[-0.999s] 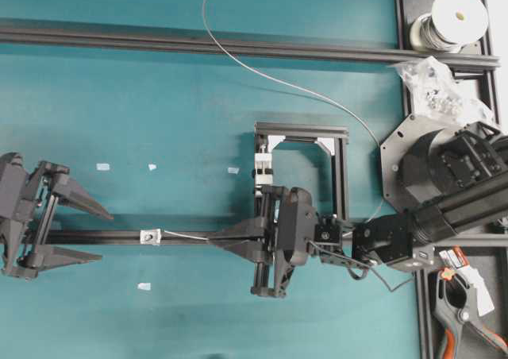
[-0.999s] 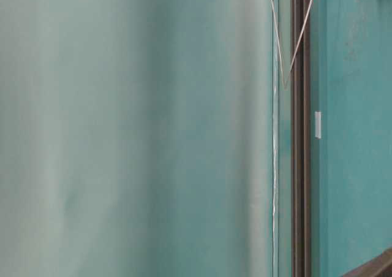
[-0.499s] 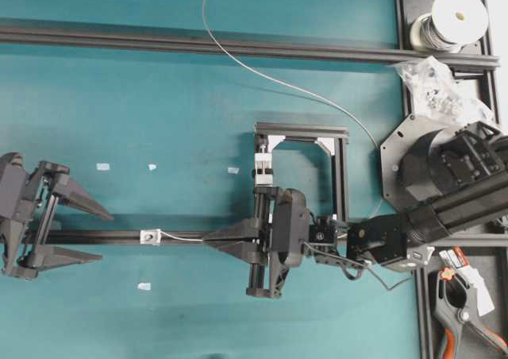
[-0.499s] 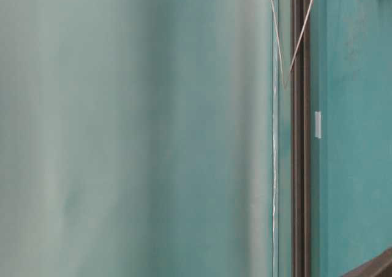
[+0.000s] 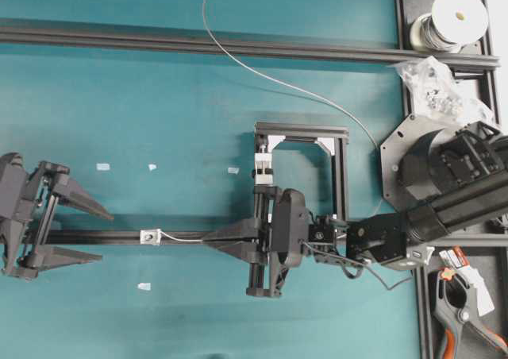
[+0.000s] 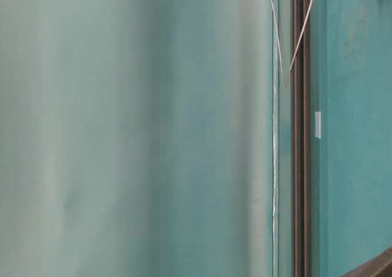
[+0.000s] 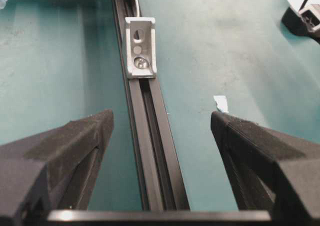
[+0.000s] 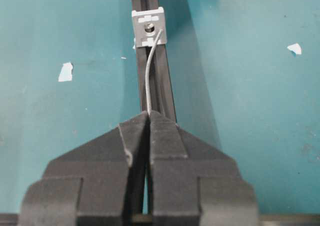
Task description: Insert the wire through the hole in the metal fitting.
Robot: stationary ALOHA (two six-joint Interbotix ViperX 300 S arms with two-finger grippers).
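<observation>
Right gripper [image 8: 149, 117]: we have its jaws pressed together on the wire [image 8: 148, 81], pinched at the very tips.
Wire: it leaves our closed jaws as a short free stub that bows slightly and ends at the lower right corner of the fitting [image 8: 148, 27], just beside the hole [image 8: 148, 28], not in it as far as we can tell. Behind the jaws it loops away to the spool [image 5: 452, 17].
Handling: we judge the wire light, springy and easily bent; a short stub keeps it stiff enough to steer, so our hold close to the tip looks right. Pushed against metal off-centre, it would likely buckle.
Fitting: small shiny bracket seated on the black rail [image 8: 159, 91], straight ahead of our right jaws.
Left gripper [image 7: 161, 131]: jaws spread wide and empty, straddling the rail, the fitting straight ahead of them.
Around: tape scraps [image 8: 65, 71] lie on the teal mat to either side of the jaws, well clear.
In the way: nothing stands between tip and hole; the bow of the stub is our main concern.
</observation>
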